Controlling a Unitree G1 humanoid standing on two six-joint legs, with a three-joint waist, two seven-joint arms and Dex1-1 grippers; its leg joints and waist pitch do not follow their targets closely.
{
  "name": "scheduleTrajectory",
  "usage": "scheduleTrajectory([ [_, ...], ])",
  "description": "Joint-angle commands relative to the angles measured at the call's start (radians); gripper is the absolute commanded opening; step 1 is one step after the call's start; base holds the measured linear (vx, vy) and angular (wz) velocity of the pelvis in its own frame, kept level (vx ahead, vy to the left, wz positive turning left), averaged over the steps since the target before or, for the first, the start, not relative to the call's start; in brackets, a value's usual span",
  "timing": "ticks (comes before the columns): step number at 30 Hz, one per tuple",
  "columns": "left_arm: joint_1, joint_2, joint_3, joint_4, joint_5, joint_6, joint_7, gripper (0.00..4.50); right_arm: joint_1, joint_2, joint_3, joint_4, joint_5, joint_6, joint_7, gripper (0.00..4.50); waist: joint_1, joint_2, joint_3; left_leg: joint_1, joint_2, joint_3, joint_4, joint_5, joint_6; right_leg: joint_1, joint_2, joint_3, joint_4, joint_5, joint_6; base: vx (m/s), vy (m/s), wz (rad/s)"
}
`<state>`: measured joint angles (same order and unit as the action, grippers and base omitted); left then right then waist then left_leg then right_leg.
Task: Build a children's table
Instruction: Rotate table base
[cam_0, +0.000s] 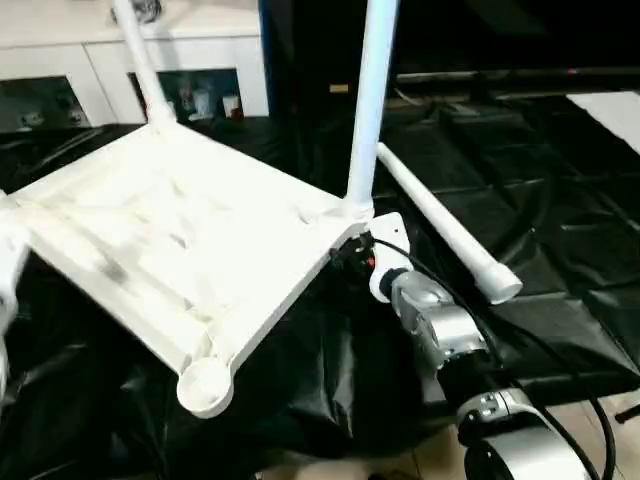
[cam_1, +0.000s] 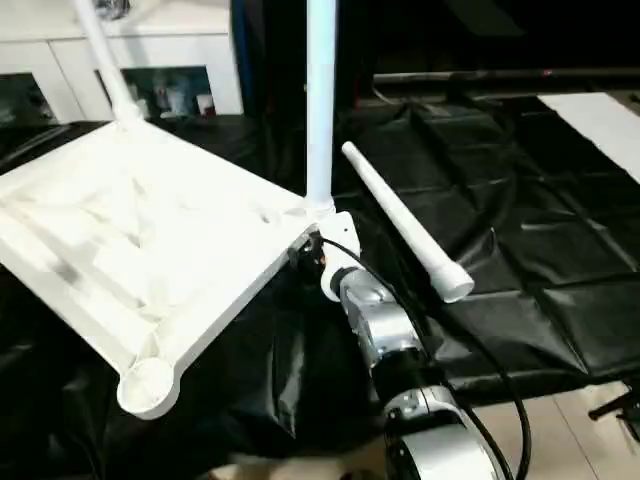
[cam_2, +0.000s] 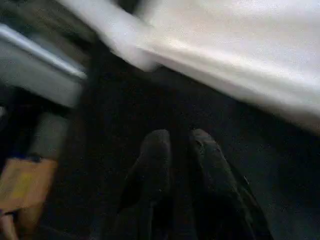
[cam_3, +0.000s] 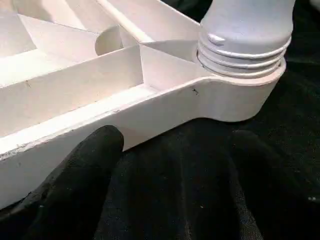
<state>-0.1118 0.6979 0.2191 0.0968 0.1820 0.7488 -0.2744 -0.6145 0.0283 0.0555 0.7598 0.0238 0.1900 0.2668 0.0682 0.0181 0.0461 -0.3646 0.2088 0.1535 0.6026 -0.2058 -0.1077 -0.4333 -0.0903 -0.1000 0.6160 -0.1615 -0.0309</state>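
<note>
The left gripper (cam_2: 175, 150), fingers nearly together and empty, hangs over black sheeting below the top (cam_0: 170, 240). The top lies ribs-up and tilted, with two legs (cam_0: 372, 100) standing in its far sockets. The right gripper (cam_3: 170, 150) gapes at the leg's corner. A loose leg (cam_0: 440, 225) lies beyond.

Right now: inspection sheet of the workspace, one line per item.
Surface: black sheeting, creased.
Job's things: table top upside down, tilted; two legs upright in corner sockets; loose leg lying beside; near socket empty.
Clutter: nothing seen.
Grippers: right gripper open at the top's edge by the threaded leg; left gripper nearly shut, holding nothing.
Cables: black cable along right forearm.
Surroundings: white cabinet behind.
</note>
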Motion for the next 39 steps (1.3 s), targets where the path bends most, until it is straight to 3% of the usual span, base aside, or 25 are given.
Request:
scheduleTrajectory([
  [1, 0.017, 0.005, -0.057, -0.077, -0.045, 0.083, -0.088, 0.66, -0.029, 0.013, 0.018, 0.02, -0.015, -0.007, 0.009, 3.88, 0.003, 0.023, -0.059, 0.007, 0.01, 0.005, -0.08, -0.233, 0.014, 0.059, -0.047, 0.05, -0.07, -0.259, -0.187, 0.0, 0.0, 0.0],
  [9, 0.09, 0.075, -0.186, -0.284, -0.178, 0.215, -0.321, 0.66, -0.06, 0.016, 0.029, 0.07, -0.016, -0.033, 0.047, 3.88, -0.008, 0.02, -0.058, 0.0, 0.008, 0.001, -0.08, -0.225, 0.021, 0.068, -0.046, 0.049, -0.069, -0.257, -0.189, 0.0, 0.0, 0.0],
  [14, 0.14, 0.117, -0.243, -0.419, -0.278, 0.228, -0.465, 0.66, -0.06, 0.02, 0.037, 0.074, -0.015, -0.039, 0.077, 3.88, -0.009, 0.019, -0.055, 0.002, 0.007, 0.004, -0.08, -0.231, 0.021, 0.064, -0.042, 0.05, -0.071, -0.279, -0.186, 0.0, 0.0, 0.0],
  [17, 0.16, 0.115, -0.282, -0.442, -0.312, 0.14, -0.519, 0.66, -0.054, 0.024, 0.044, 0.07, -0.018, -0.042, 0.095, 3.88, -0.008, 0.018, -0.054, 0.003, 0.007, 0.003, -0.081, -0.245, 0.022, 0.063, -0.042, 0.05, -0.074, -0.299, -0.18, 0.0, 0.0, 0.0],
  [18, 0.142, 0.072, -0.304, -0.407, -0.301, 0.053, -0.514, 0.66, -0.054, 0.025, 0.046, 0.069, -0.018, -0.044, 0.099, 3.88, -0.009, 0.016, -0.053, 0.001, 0.006, 0.004, -0.082, -0.24, 0.022, 0.063, -0.04, 0.05, -0.078, -0.31, -0.17, 0.0, 0.0, 0.0],
  [22, 0.078, -0.027, -0.334, -0.35, -0.285, -0.082, -0.495, 0.66, -0.051, 0.025, 0.05, 0.056, -0.015, -0.044, 0.111, 3.88, -0.006, 0.016, -0.054, 0.008, 0.006, 0.007, -0.081, -0.256, 0.01, 0.06, -0.039, 0.051, -0.082, -0.329, -0.155, 0.0, 0.0, 0.0],
  [23, 0.072, -0.036, -0.337, -0.344, -0.285, -0.093, -0.493, 0.66, -0.051, 0.024, 0.05, 0.055, -0.015, -0.044, 0.113, 3.88, -0.005, 0.018, -0.056, 0.01, 0.006, 0.008, -0.08, -0.255, 0.007, 0.059, -0.039, 0.052, -0.082, -0.327, -0.154, 0.0, 0.0, 0.0],
  [24, 0.049, -0.059, -0.348, -0.324, -0.28, -0.11, -0.481, 0.66, -0.045, 0.021, 0.052, 0.041, -0.015, -0.041, 0.119, 3.88, -0.008, 0.015, -0.057, 0.004, 0.006, 0.006, -0.082, -0.237, 0.004, 0.066, -0.038, 0.054, -0.075, -0.285, -0.161, 0.0, 0.0, 0.0],
  [26, 0.014, -0.089, -0.377, -0.285, -0.273, -0.151, -0.471, 0.66, -0.033, 0.011, 0.056, 0.005, -0.016, -0.032, 0.132, 3.88, -0.011, 0.013, -0.056, -0.001, 0.005, 0.005, -0.084, -0.245, 0.008, 0.07, -0.039, 0.051, -0.078, -0.309, -0.15, 0.0, 0.0, 0.0],
  [28, -0.001, -0.103, -0.392, -0.258, -0.271, -0.18, -0.473, 0.66, -0.023, 0.004, 0.059, -0.02, -0.018, -0.024, 0.139, 3.88, -0.008, 0.013, -0.06, 0.002, 0.006, 0.004, -0.081, -0.23, 0.008, 0.068, -0.042, 0.053, -0.078, -0.315, -0.142, 0.0, 0.0, 0.0],
  [29, -0.026, -0.133, -0.409, -0.222, -0.261, -0.21, -0.471, 0.66, -0.006, -0.013, 0.059, -0.071, -0.018, -0.005, 0.146, 3.88, -0.011, 0.018, -0.057, -0.003, 0.004, 0.003, -0.081, -0.218, 0.009, 0.073, -0.038, 0.052, -0.082, -0.318, -0.13, 0.0, 0.0, 0.0],
  [31, -0.069, -0.181, -0.438, -0.17, -0.239, -0.251, -0.463, 0.66, 0.025, -0.045, 0.052, -0.169, -0.014, 0.051, 0.144, 3.88, -0.011, 0.014, -0.058, 0.002, 0.001, 0.007, -0.078, -0.203, 0.011, 0.072, -0.031, 0.053, -0.087, -0.306, -0.115, 0.0, 0.0, 0.0],
  [32, -0.09, -0.205, -0.45, -0.148, -0.234, -0.265, -0.458, 0.66, 0.04, -0.065, 0.048, -0.224, -0.017, 0.087, 0.137, 3.88, -0.007, 0.017, -0.063, 0.001, 0.005, 0.005, -0.078, -0.187, 0.007, 0.073, -0.036, 0.054, -0.078, -0.282, -0.123, 0.0, 0.0, 0.0],
  [33, -0.099, -0.214, -0.455, -0.14, -0.232, -0.273, -0.454, 0.66, 0.046, -0.073, 0.046, -0.248, -0.02, 0.109, 0.132, 3.88, -0.008, 0.014, -0.06, -0.002, 0.003, 0.006, -0.079, -0.181, 0.009, 0.075, -0.032, 0.053, -0.084, -0.282, -0.116, 0.0, 0.0, 0.0],
  [34, -0.11, -0.227, -0.461, -0.135, -0.233, -0.279, -0.45, 0.66, 0.051, -0.089, 0.045, -0.281, -0.029, 0.146, 0.126, 3.88, -0.005, 0.022, -0.066, 0.0, 0.005, 0.004, -0.077, -0.176, 0.003, 0.074, -0.037, 0.054, -0.076, -0.263, -0.124, 0.0, 0.0, 0.0],
  [36, -0.12, -0.245, -0.459, -0.146, -0.252, -0.274, -0.45, 0.66, 0.056, -0.12, 0.052, -0.333, -0.057, 0.197, 0.119, 3.88, -0.007, 0.013, -0.065, -0.003, 0.002, 0.006, -0.074, -0.164, 0.001, 0.078, -0.034, 0.053, -0.077, -0.251, -0.124, 0.0, 0.0, 0.0],
  [39, -0.117, -0.237, -0.434, -0.199, -0.297, -0.256, -0.471, 0.85, 0.048, -0.165, 0.028, -0.408, -0.019, 0.287, 0.167, 4.05, -0.013, 0.02, -0.065, -0.005, 0.001, 0.004, -0.074, -0.168, 0.001, 0.083, -0.033, 0.051, -0.077, -0.249, -0.129, 0.0, 0.0, 0.0],
])
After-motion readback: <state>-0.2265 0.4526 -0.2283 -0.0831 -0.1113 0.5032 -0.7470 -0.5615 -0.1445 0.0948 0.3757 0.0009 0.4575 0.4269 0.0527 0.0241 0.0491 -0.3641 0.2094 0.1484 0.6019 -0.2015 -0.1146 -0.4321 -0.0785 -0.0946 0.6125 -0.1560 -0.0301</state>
